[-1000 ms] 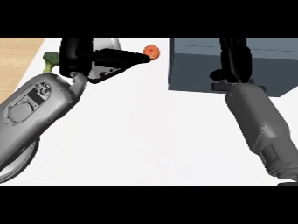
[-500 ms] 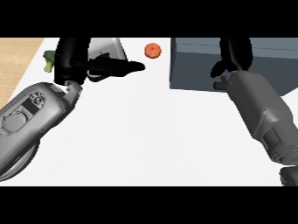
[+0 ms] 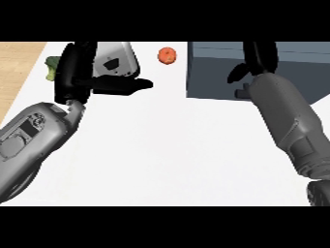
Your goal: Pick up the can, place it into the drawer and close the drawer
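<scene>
Your can [image 3: 116,59] stands at the far left of the white tabletop [image 3: 167,145], long axis roughly upright, tilted slightly. Left hand [image 3: 89,77] is in front of it, open and not holding it. Drawer [image 3: 267,72] lies well to the right. Right hand [image 3: 257,60] over the drawer; its fingers can't be read. An orange thing [image 3: 167,55] sits between.

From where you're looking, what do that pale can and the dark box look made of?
The can looks like metal: pale silvery-grey, smooth, with a soft sheen. The left hand is open in front of it. The drawer looks like painted metal or plastic: flat slate grey, matte, no grain showing. Neither can be settled by look alone.
</scene>
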